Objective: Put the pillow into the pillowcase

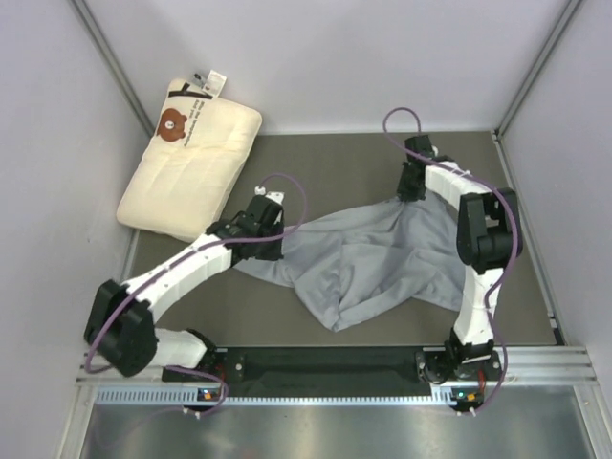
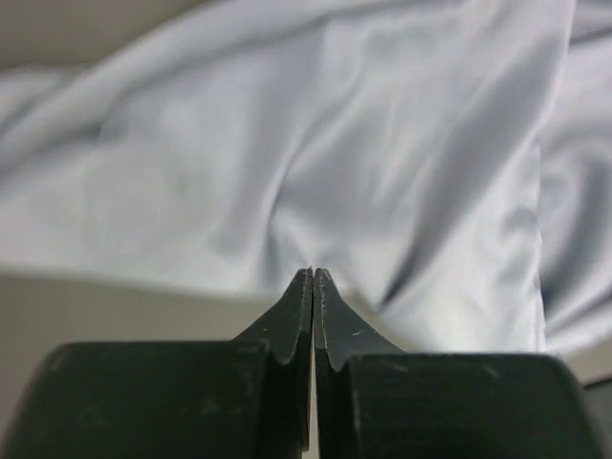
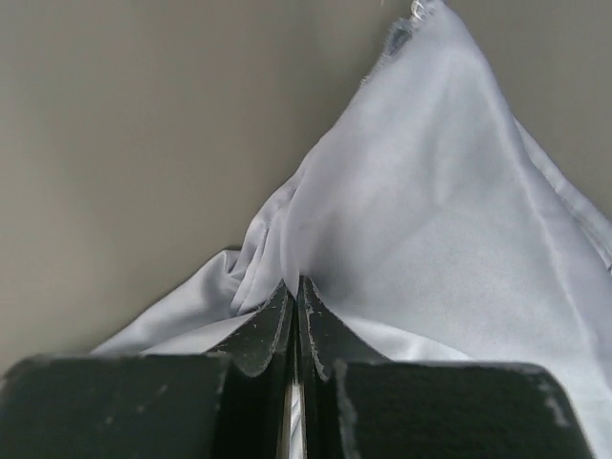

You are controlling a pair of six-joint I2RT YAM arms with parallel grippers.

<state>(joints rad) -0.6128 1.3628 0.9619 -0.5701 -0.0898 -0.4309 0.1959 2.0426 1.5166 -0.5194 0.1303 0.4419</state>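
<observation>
Table [image 1: 363,163]: grey-brown mat between pale walls [image 1: 325,57].
Pillowcase [image 1: 373,263]: crumpled at centre, spread from 9 o'clock to 1 o'clock between the two grippers.
Pillow [image 1: 191,172]: in the far corner at 10 o'clock, apart from the pillowcase.
Left gripper [image 2: 314,273]: fingers pressed together, empty, above the pillowcase's 9 o'clock edge.
Right gripper [image 3: 295,282]: clenched on the pillowcase's 1 o'clock corner, where the fabric tents up.

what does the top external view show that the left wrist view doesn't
Only the top external view shows the pillow lying apart at the far left, the left arm, the right arm, and the whole pillowcase spread between them. Only the left wrist view shows the left jaws shut, cloth lying loose below their tips. Both show the wrinkled grey-blue pillowcase.
</observation>
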